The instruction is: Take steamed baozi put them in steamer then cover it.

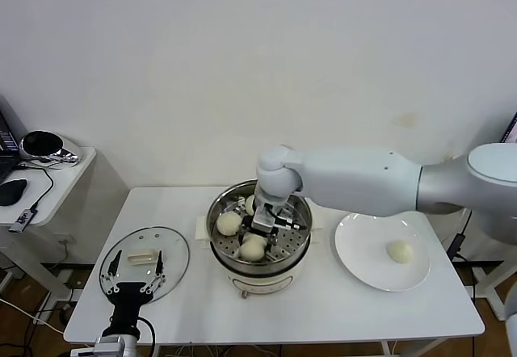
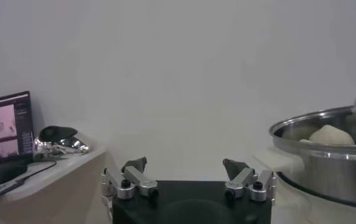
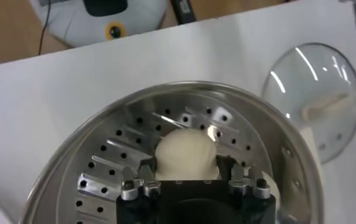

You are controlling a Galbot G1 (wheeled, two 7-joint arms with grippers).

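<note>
Right end effector (image 3: 187, 173) grips baozi (image 3: 185, 155) inside steamer (image 3: 98, 164).

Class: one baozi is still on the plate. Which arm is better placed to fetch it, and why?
The right. Its gripper is already in the steamer, beside the plate holding the last baozi. The left gripper is at the table's far left, over the cover.

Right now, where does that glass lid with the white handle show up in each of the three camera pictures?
Head view: the glass lid lies flat on the table, left of the steamer, just beyond the left hand.
Left wrist view: the lid is not in it; the steamer's wall shows at right.
Right wrist view: the lid lies beyond the steamer's rim.
Shared landmark: the steamer.
</note>
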